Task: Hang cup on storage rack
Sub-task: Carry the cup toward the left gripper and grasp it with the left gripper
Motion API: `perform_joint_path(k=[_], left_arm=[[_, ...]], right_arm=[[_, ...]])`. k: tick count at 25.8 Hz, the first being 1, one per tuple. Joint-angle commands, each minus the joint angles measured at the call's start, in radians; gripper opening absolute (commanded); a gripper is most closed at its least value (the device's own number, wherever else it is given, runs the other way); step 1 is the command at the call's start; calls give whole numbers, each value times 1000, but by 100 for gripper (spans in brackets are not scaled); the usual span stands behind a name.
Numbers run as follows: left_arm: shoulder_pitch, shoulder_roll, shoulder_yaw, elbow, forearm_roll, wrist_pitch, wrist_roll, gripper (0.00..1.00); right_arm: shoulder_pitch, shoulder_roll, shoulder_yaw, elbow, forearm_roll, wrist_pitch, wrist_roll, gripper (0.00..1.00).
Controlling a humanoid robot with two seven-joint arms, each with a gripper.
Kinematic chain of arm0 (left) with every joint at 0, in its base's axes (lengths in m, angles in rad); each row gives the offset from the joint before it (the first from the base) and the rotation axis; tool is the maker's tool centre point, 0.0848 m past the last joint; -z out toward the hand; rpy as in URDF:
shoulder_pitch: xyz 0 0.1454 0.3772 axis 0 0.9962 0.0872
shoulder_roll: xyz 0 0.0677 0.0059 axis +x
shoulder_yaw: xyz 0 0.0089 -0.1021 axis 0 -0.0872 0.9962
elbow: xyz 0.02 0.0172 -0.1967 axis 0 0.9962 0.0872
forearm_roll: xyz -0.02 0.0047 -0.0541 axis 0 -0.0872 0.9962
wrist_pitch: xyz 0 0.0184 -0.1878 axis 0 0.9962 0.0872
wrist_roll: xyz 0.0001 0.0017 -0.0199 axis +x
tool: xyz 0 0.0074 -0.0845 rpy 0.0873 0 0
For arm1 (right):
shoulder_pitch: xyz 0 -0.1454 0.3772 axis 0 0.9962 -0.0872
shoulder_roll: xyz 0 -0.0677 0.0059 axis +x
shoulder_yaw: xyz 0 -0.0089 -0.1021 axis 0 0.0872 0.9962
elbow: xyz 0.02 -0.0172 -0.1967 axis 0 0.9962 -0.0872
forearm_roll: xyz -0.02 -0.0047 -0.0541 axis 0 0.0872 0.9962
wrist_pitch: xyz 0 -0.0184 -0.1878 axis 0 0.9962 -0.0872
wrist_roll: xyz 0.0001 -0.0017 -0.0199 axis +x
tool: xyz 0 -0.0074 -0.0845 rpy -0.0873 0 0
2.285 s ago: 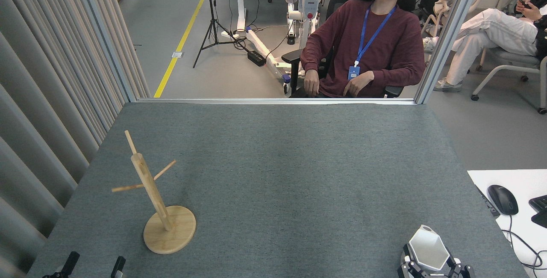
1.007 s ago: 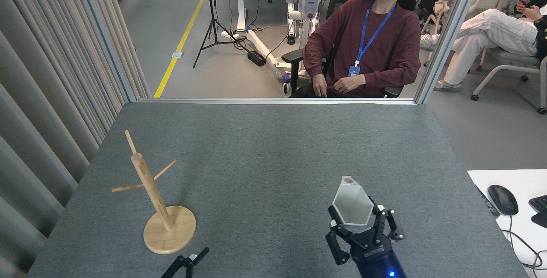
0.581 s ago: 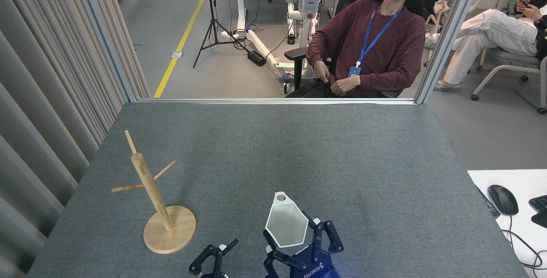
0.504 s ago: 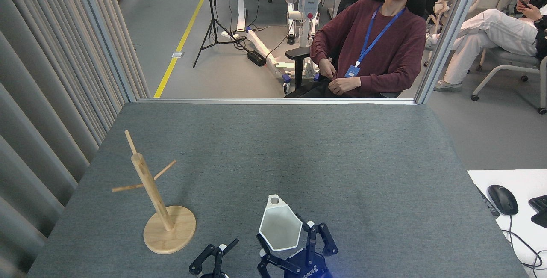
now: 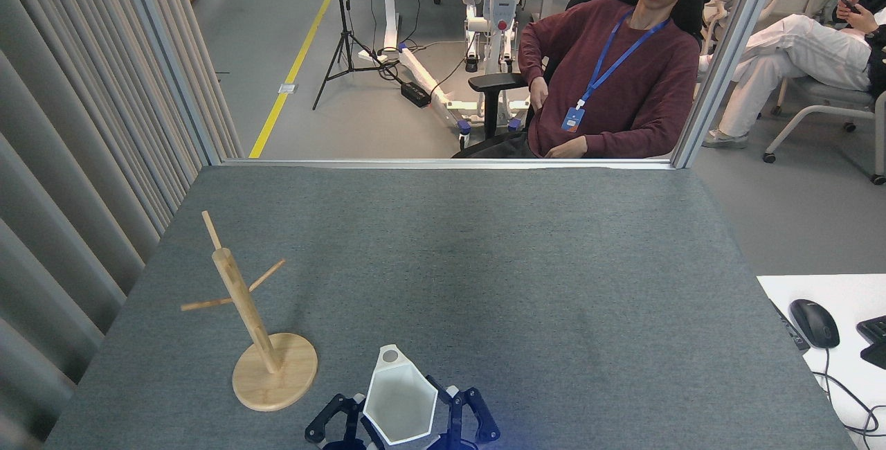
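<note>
Two grippers down at the bottom edge of the head view, both crowded around the cup. The right gripper seems to be what's clamping it, dark fingers hugging the cup's right side, though most of it is cut off by the frame. The left gripper sits right against the cup's left side with its fingers apart, so it looks open and I can't tell if it's actually touching. The cup is white and hexagonal, tipped so its mouth faces up toward the camera, its long axis running roughly at the lens, and you see straight into it: nothing inside, just a plain white bottom. The little tab with the round hole sticks off the rim at the far end, pointing away from the robot. It's held off the grey table, just right of the rack. The rack stands on its round base near the front left, the post leaning a bit left in this view, three thin pegs angling up and out, nothing on any of them. Behind the table a person sits in a chair.
</note>
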Motion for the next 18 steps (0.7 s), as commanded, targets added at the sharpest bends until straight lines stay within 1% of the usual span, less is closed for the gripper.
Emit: perform_joint_path(k=[1, 3, 8, 13, 15, 16, 17, 18], left_arm=[[1, 1, 2, -2, 2, 1, 1, 99], [1, 1, 2, -2, 2, 1, 1, 99], [3, 3, 2, -3, 3, 1, 1, 99], [3, 1, 2, -13, 3, 4, 6, 99], [3, 4, 2, -25, 3, 6, 6, 86], [3, 4, 3, -28, 3, 6, 6, 84], [1, 7, 3, -30, 2, 6, 6, 79], [1, 9, 3, -36, 2, 6, 6, 78]], right_arm=[[18, -4, 5, 0, 2, 2, -15, 56], [34, -2, 5, 0, 2, 2, -18, 56], [55, 4, 9, 0, 32, 3, -30, 57], [54, 7, 23, 5, 35, 22, -32, 57], [50, 8, 21, 5, 35, 22, -32, 57], [49, 10, 21, 5, 33, 22, -32, 57], [47, 12, 21, 5, 35, 22, -32, 57], [46, 13, 21, 5, 35, 22, -32, 57]])
